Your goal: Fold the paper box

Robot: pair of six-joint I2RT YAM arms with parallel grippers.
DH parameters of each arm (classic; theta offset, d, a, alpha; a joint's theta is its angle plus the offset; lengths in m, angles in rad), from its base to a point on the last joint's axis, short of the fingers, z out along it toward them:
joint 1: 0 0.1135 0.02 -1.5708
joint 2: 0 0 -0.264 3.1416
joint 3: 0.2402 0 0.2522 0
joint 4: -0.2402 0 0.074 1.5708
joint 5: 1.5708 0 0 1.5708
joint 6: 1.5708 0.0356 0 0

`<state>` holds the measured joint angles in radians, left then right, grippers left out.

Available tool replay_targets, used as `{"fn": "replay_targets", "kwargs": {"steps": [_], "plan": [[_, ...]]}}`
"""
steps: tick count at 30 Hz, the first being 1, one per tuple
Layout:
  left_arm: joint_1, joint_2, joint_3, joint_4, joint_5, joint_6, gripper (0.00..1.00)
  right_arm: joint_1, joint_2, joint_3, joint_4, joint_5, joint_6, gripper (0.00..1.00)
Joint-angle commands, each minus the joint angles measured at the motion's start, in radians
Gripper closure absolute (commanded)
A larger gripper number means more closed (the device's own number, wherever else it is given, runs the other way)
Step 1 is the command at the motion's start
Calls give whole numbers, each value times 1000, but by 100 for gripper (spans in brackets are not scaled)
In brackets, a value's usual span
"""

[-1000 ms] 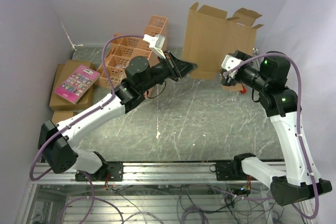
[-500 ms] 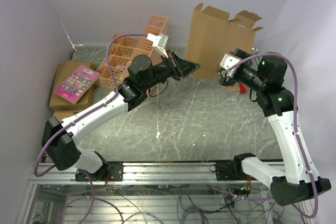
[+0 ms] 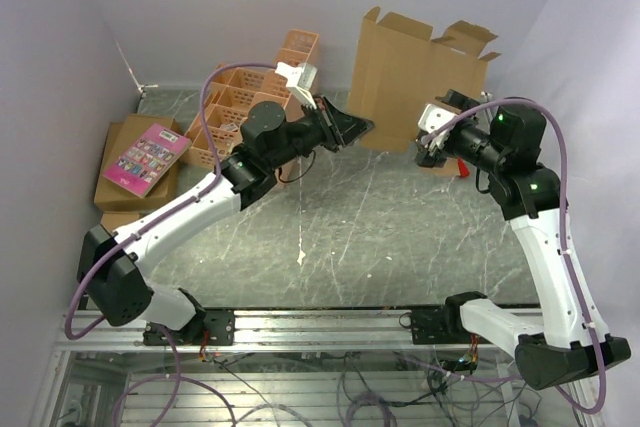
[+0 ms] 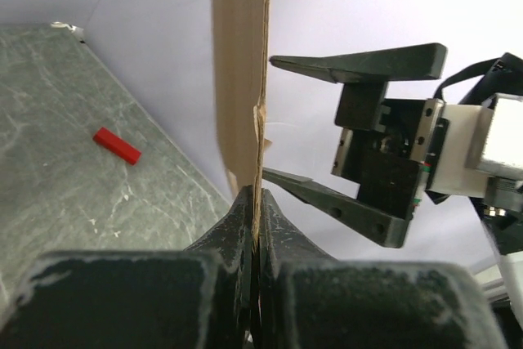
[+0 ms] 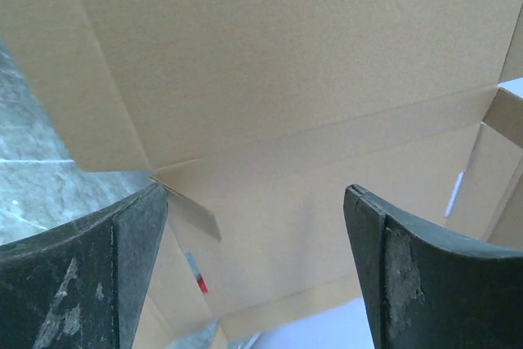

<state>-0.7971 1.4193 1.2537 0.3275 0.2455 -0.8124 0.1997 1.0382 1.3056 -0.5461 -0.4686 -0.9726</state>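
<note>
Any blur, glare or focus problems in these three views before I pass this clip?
Top external: even soft light, sharp throughout, no glare on the paper box. Left wrist: the left hand is dark and blurred near the lens; the box edge and right hand are sharper. Right wrist: cardboard evenly lit, fingers dark in the bottom corners.

The right gripper [image 5: 255, 194] has spread its jaws wider.

The paper box [image 3: 415, 72] is a plain brown corrugated cardboard box, partly folded, standing upright at the back of the table near the wall. Short flaps stick up along its top edge and creases cross its face. The left gripper [image 3: 368, 128] pinches its lower left edge.
</note>
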Motion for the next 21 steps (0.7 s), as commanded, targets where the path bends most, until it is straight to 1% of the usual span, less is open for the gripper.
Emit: {"fn": "replay_targets", "kwargs": {"steps": [1, 4, 7, 9, 11, 15, 18, 21], "plan": [[62, -72, -20, -9, 52, 36, 93, 7, -2, 97, -140, -99, -14, 10], [136, -119, -86, 10, 87, 63, 93, 5, -9, 155, -240, -135, 12, 7], [203, -150, -127, -3, 189, 120, 93, 5, -19, 197, -285, -155, 85, 6], [232, -167, -135, -70, 245, 200, 93, 4, -20, 229, -293, -167, 173, 5], [249, -191, -149, -135, 286, 312, 93, 4, -18, 258, -284, -169, 263, 4], [259, -250, -183, -280, 333, 531, 93, -3, -14, 260, -221, -176, 420, 0], [260, -297, -212, -369, 338, 678, 93, -35, -5, 229, -176, -240, 482, 0], [262, -341, -224, -459, 343, 788, 93, -59, 10, 216, -139, -284, 511, 0]]}}
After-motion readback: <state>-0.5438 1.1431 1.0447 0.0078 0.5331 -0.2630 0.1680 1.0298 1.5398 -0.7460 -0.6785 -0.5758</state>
